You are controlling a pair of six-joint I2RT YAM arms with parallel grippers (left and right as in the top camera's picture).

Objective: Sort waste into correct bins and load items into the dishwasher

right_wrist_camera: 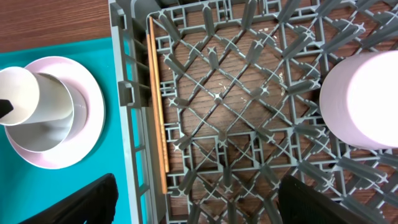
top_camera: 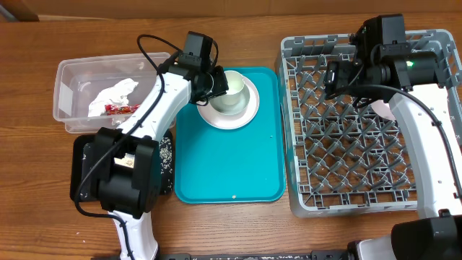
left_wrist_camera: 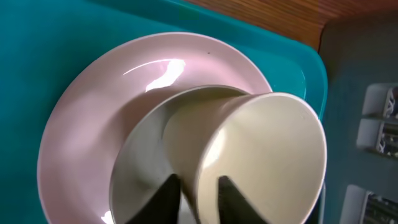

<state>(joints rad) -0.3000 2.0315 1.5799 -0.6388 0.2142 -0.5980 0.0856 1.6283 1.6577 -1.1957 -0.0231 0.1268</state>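
Observation:
A cream cup stands tilted inside a pale bowl on a pink plate, at the far end of the teal tray. My left gripper is closing on the cup's wall, one finger inside and one outside; it also shows in the overhead view. My right gripper is wide open and empty, above the far left part of the grey dishwasher rack. A pink dish lies upside down in the rack. A wooden stick lies along the rack's left wall.
A clear bin at the far left holds white tissue and a red wrapper. A black speckled container sits under the left arm, beside the tray. The rack wall stands right of the tray.

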